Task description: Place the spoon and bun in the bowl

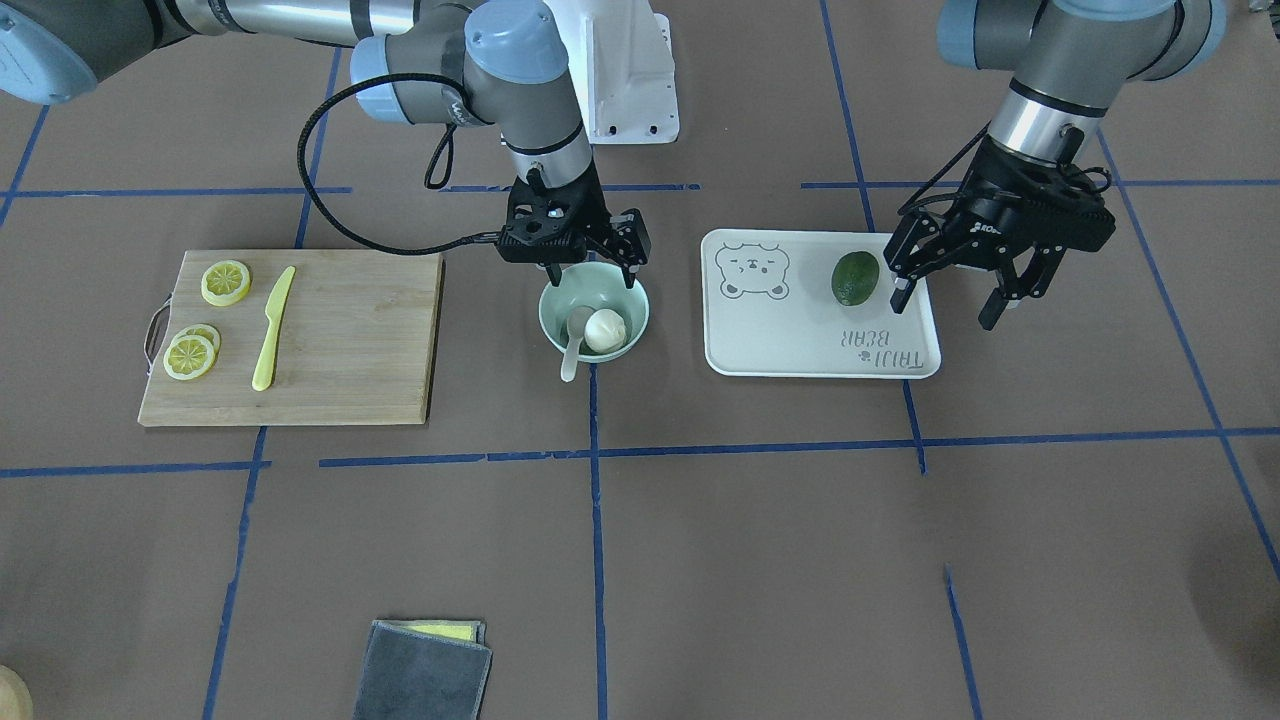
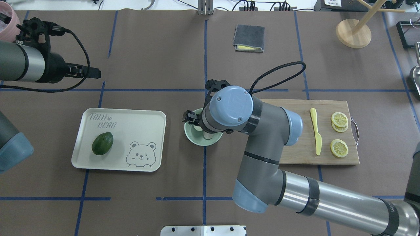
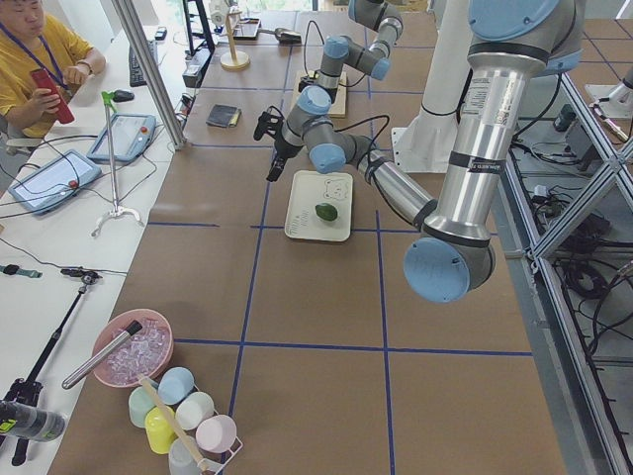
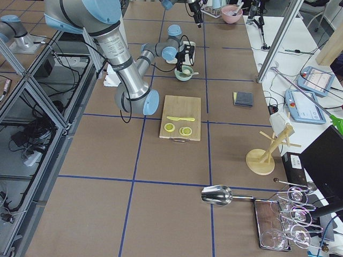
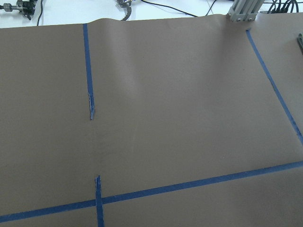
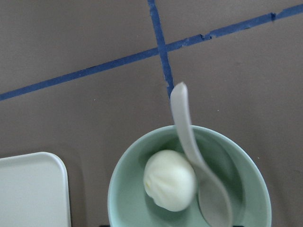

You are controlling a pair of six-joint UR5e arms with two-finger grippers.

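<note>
The mint-green bowl (image 1: 600, 286) stands at the table's middle. The white bun (image 1: 604, 330) lies inside it, and the off-white spoon (image 1: 573, 346) has its scoop in the bowl and its handle over the rim. The right wrist view shows the bowl (image 6: 239, 165), bun (image 6: 169, 179) and spoon (image 6: 189, 137) from just above. My right gripper (image 1: 592, 272) hangs open and empty right above the bowl's robot-side edge. My left gripper (image 1: 943, 310) is open and empty, above bare table on the operators' side of the tray. In the overhead view my right wrist hides most of the bowl (image 2: 193, 137).
A pale tray (image 1: 800, 340) with a bear print holds a green avocado (image 1: 855, 277). A wooden cutting board (image 1: 340, 340) carries lemon slices (image 1: 226, 282) and a yellow plastic knife (image 1: 272, 328). A folded grey cloth (image 1: 422, 672) lies near the operators' edge.
</note>
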